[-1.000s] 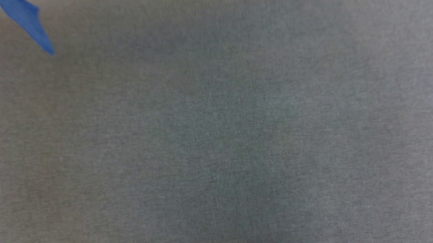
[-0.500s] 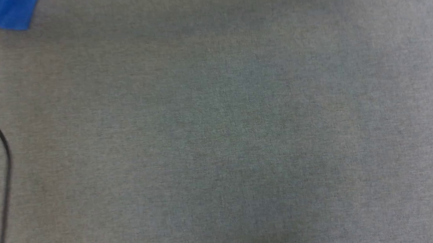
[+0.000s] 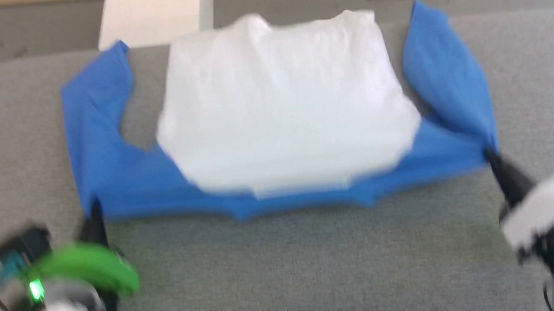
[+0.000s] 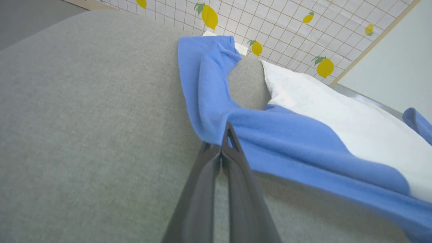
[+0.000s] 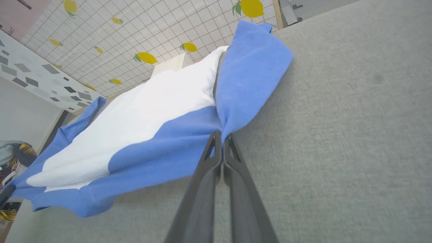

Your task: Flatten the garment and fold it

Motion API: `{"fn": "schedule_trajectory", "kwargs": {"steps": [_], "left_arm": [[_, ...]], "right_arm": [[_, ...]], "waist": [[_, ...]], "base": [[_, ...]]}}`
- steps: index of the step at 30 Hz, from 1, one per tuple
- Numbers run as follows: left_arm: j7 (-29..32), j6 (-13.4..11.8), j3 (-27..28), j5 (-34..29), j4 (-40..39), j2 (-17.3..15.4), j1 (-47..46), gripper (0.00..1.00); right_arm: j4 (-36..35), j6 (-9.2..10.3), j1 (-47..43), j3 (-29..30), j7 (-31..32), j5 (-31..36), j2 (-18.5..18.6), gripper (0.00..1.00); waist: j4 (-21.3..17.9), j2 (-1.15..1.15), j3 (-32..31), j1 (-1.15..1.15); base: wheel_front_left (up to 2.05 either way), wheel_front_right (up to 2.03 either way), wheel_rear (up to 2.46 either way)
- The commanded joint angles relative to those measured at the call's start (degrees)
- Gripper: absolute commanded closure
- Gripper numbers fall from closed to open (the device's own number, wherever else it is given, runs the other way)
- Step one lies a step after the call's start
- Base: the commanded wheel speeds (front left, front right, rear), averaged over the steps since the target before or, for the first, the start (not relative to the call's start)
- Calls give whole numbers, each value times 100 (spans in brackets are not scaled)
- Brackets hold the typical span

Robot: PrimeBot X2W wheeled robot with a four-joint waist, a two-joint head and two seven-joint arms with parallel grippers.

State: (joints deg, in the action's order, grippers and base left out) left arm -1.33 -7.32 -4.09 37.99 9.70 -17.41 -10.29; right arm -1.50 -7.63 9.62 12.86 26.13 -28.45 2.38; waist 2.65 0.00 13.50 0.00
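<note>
The garment [image 3: 279,120], a white shirt with blue sleeves, lies spread on the grey table with its blue shoulder edge toward me and its hem at the far side. My left gripper [image 3: 95,211] is shut on the fold of the left sleeve [image 4: 216,111], as the left wrist view shows at the gripper [image 4: 225,135]. My right gripper [image 3: 492,159] is shut on the fold of the right sleeve [image 5: 249,77], pinching it at the gripper [image 5: 221,136]. Both sleeves bend back toward the far edge. The near blue edge hangs slightly off the table between the grippers. The chest patch is hidden.
A white box [image 3: 154,11] stands past the table's far edge [image 3: 520,14] at the left. A tiled wall with lemon prints [image 4: 303,23] lies behind. Bare grey tabletop [image 3: 292,274] stretches between me and the shirt.
The head camera has tilted up, bringing the whole shirt and both grippers into view; earlier only blue sleeve tips showed at the top edge.
</note>
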Motion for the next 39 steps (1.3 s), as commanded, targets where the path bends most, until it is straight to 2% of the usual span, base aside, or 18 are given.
{"fn": "schedule_trajectory", "kwargs": {"steps": [1, 5, 10, 17, 20, 24, 25, 26, 27, 28, 29, 35, 37, 39], "left_arm": [[27, -222, 126, 24, -97, -26, 436, 100], [285, -522, 93, 139, -410, 153, 1393, 100], [730, -816, 106, 238, -647, 112, 2186, 100], [1551, -1198, 10, 197, -1233, -187, 2645, 100], [1858, -1233, -205, 68, -1334, -322, 2595, 100], [2250, -1212, -540, -55, -1215, -398, 2360, 100], [2322, -1203, -594, -57, -1186, -395, 2312, 82], [2404, -1194, -649, -41, -1161, -378, 2255, 43], [2456, -1182, -693, -47, -1151, -381, 2215, 0], [2506, -1175, -720, -38, -1144, -380, 2173, 0], [2560, -1175, -738, -27, -1141, -386, 2156, 0], [2720, -1330, -584, 9, -1398, -539, 2224, 0], [2589, -1447, -409, -63, -1617, -628, 2245, 0], [2191, -1472, -219, -219, -1879, -699, 2179, 0]], "right_arm": [[-55, 14, -346, 207, -123, 48, 61, 100], [17, 14, -1181, 375, -276, 190, 53, 100], [-18, 14, -1882, 382, -13, 420, 52, 100], [-722, 14, -2450, 345, 1277, 1018, 51, 100], [-923, 14, -2442, 131, 1874, 1353, 51, 100], [-791, 14, -2242, -362, 2459, 1714, 51, 100], [-733, 14, -2194, -443, 2525, 1787, 50, 100], [-641, 14, -2139, -510, 2586, 1850, 50, 100], [-580, 14, -2100, -546, 2596, 1899, 50, 96], [-521, 14, -2061, -584, 2575, 1947, 50, 52], [-478, 14, -2038, -595, 2552, 1941, 50, 0], [-612, 14, -2049, -340, 2302, 1529, 50, 0], [-807, 14, -2041, -105, 2190, 1383, 50, 0], [-988, 14, -1936, 214, 2003, 1208, 50, 0]], "waist": [[95, 0, -698, 0], [118, 0, -984, 0], [125, 0, -1172, 0], [108, 0, -1227, 0], [67, 0, -1192, 0], [19, 0, -1138, 0], [12, 0, -1128, 0], [7, 0, -1122, 0], [7, 0, -1120, 0], [9, 0, -1116, 0], [9, 0, -1115, 0], [4, 0, -1159, 0], [-1, 0, -1163, 0], [-12, 0, -1154, 0]], "base": [[0, 0, 0], [0, 0, 0], [0, 0, 0], [0, 0, 0], [0, 0, 0], [0, 0, 0], [0, 0, 0], [0, 0, 0], [0, 0, 0], [0, 0, 0], [0, 0, 0], [0, 0, 0], [0, 0, 0], [0, 0, 0]]}}
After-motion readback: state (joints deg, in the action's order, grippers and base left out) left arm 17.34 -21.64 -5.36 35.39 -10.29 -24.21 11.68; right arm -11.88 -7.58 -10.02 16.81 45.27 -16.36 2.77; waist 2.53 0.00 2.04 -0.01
